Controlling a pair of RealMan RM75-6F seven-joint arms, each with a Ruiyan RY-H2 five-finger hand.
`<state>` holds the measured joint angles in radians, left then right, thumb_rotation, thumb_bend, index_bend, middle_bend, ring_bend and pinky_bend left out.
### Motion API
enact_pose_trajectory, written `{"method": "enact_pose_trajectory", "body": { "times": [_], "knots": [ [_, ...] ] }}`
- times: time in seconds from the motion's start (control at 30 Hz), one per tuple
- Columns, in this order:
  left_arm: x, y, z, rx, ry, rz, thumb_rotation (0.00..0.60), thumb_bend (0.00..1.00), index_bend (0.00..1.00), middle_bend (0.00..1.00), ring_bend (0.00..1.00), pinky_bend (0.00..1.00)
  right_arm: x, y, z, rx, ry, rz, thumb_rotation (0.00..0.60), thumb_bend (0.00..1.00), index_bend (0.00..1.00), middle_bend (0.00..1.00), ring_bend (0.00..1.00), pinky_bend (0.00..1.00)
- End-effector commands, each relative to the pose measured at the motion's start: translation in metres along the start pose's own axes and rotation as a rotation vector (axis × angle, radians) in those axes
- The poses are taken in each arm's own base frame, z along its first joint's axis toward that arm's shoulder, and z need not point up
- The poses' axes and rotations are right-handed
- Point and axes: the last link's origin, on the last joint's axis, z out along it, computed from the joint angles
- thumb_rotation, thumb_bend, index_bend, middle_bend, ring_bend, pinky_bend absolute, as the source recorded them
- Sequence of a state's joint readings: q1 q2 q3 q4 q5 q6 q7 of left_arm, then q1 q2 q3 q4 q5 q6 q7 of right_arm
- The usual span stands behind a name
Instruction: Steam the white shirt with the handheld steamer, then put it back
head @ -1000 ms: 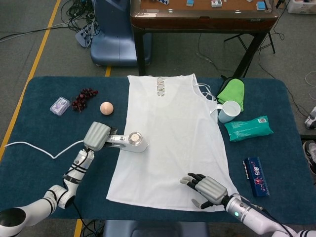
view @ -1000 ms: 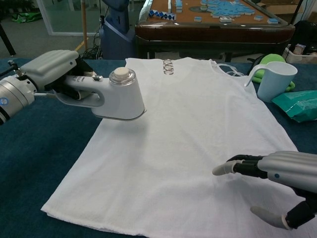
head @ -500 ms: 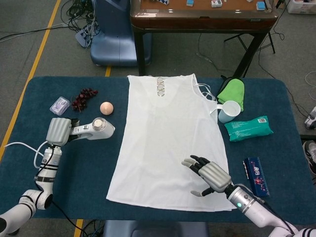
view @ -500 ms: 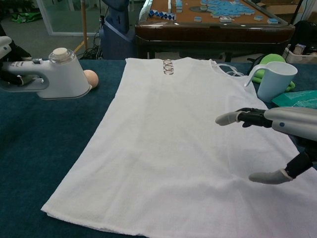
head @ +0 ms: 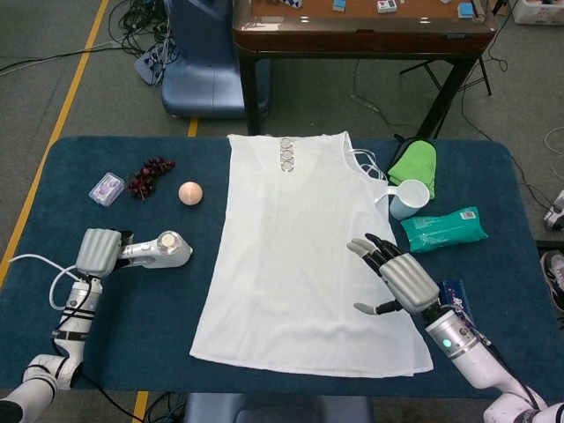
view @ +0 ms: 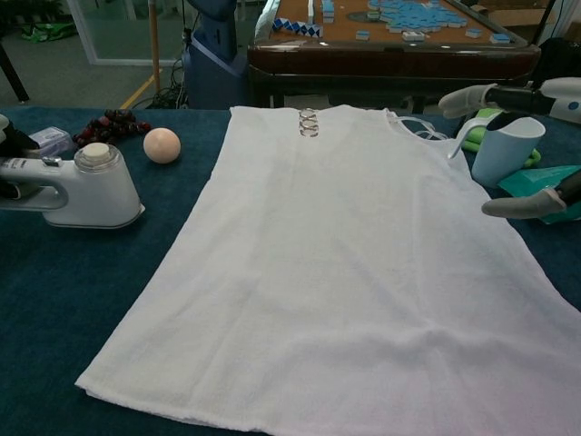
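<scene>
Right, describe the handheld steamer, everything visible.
The handheld steamer is white, smooth plastic by its look, with a round cream cap on top of a squat body and a straight handle. It is held base-down just above the blue table, left of the white shirt and clear of it. The left hand grips its handle.

A dark blue tabletop (head: 291,397) fills the lower frame. Beyond it, at upper centre, stands a brown wooden table (head: 361,35) on black legs. A blue chair (head: 201,62) sits upper left on the grey floor (head: 53,79), crossed by a yellow line (head: 63,110) and cables (head: 141,18).
</scene>
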<state>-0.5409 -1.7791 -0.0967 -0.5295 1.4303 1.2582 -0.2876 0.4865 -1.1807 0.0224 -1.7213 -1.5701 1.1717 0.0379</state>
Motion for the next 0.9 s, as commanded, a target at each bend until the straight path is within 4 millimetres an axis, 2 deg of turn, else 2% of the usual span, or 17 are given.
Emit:
{"method": "enact_pose_trajectory", "body": {
  "times": [0.03, 0.3, 0.4, 0.53, 0.67, 0.77, 0.9],
  "knots": [
    [-0.005, 0.002, 0.0, -0.001, -0.011, 0.004, 0.6, 0.25, 0.76, 0.84, 0.7, 0.77, 0.002, 0.001, -0.001, -0.006, 0.002, -0.001, 0.437, 0.16, 0.0, 0.11, 0.03, 0.14],
    [-0.013, 0.005, -0.006, 0.0, -0.021, -0.003, 0.6, 0.25, 0.66, 0.81, 0.66, 0.77, 0.006, 0.005, -0.003, -0.02, 0.017, 0.005, 0.436, 0.16, 0.0, 0.11, 0.03, 0.14],
    [-0.014, 0.004, -0.007, 0.007, -0.024, 0.004, 0.6, 0.25, 0.58, 0.74, 0.62, 0.77, 0.007, 0.005, -0.004, -0.018, 0.018, 0.005, 0.437, 0.16, 0.0, 0.11, 0.03, 0.14],
    [-0.013, 0.002, -0.009, 0.023, -0.026, 0.011, 0.6, 0.24, 0.41, 0.56, 0.51, 0.71, 0.009, 0.006, -0.005, -0.021, 0.022, 0.009, 0.437, 0.16, 0.0, 0.11, 0.03, 0.14],
    [-0.012, 0.0, -0.011, 0.039, -0.044, 0.007, 0.6, 0.2, 0.22, 0.36, 0.35, 0.6, 0.009, 0.007, -0.005, -0.022, 0.025, 0.012, 0.438, 0.16, 0.0, 0.11, 0.03, 0.14],
    [-0.01, 0.0, -0.012, 0.045, -0.055, 0.002, 0.595, 0.19, 0.15, 0.29, 0.29, 0.54, 0.011, 0.007, -0.006, -0.022, 0.032, 0.012, 0.437, 0.16, 0.0, 0.11, 0.03, 0.14],
    [-0.006, -0.001, -0.017, 0.057, -0.084, 0.011, 0.522, 0.18, 0.07, 0.21, 0.23, 0.48, 0.014, 0.009, -0.005, -0.027, 0.041, 0.013, 0.439, 0.16, 0.0, 0.11, 0.03, 0.14]
  ]
}}
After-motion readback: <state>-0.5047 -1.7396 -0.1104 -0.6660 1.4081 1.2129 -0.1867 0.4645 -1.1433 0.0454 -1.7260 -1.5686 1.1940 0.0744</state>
